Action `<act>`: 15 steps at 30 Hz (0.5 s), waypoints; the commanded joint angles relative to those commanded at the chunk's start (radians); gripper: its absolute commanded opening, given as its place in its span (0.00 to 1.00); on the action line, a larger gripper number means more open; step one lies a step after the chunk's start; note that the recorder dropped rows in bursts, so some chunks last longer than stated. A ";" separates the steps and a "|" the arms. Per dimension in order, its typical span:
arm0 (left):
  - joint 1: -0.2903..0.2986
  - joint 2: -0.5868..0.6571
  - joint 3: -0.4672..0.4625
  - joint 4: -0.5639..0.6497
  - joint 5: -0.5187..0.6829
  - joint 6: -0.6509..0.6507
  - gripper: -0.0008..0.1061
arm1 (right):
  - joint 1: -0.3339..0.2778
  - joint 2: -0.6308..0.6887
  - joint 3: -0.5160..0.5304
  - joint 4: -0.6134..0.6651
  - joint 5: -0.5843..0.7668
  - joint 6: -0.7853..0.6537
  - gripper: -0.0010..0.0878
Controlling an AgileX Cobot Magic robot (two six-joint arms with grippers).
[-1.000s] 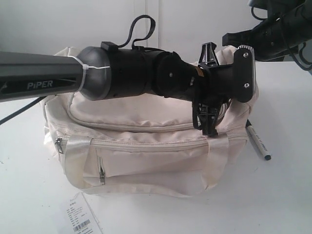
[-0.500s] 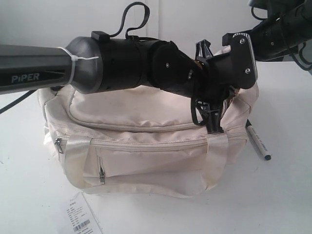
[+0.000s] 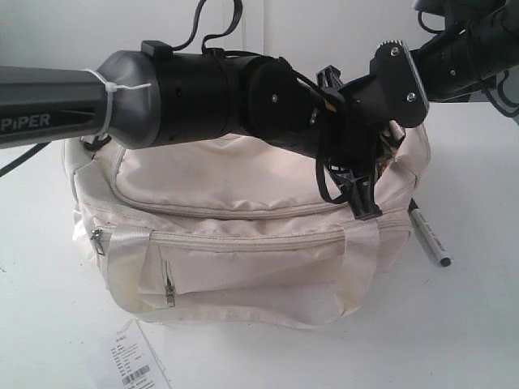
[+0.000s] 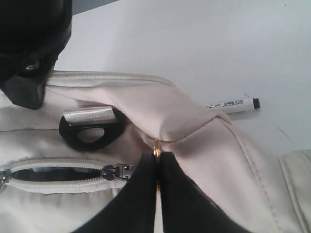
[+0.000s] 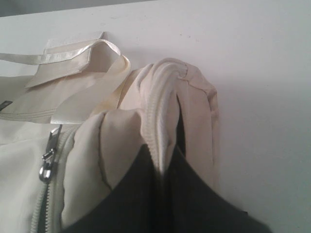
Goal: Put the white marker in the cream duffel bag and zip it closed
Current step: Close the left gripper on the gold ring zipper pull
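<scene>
My left hand (image 4: pixel 156 156) pinches shut on the cream duffel bag's (image 3: pixel 243 174) gold ring (image 4: pixel 156 144), my right hand (image 5: pixel 163 160) on its end fold (image 5: pixel 160 97).

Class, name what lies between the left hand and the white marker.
A bulging fold of the cream duffel bag sits between the left hand and the white marker, seen in the left wrist view.

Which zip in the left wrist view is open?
The zip with the silver slider beside the left claw, showing a dark gap; the other zip, nearer the white marker, is shut.
</scene>
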 joint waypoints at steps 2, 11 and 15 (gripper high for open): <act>0.000 -0.002 0.000 0.000 0.002 -0.005 0.01 | 0.000 0.000 0.000 0.000 0.000 0.000 0.01; 0.000 -0.026 0.000 0.000 0.041 -0.037 0.01 | 0.000 0.000 0.000 0.000 0.000 0.000 0.01; 0.000 -0.034 0.000 0.000 0.043 -0.054 0.01 | 0.000 0.000 0.000 0.000 0.000 0.000 0.01</act>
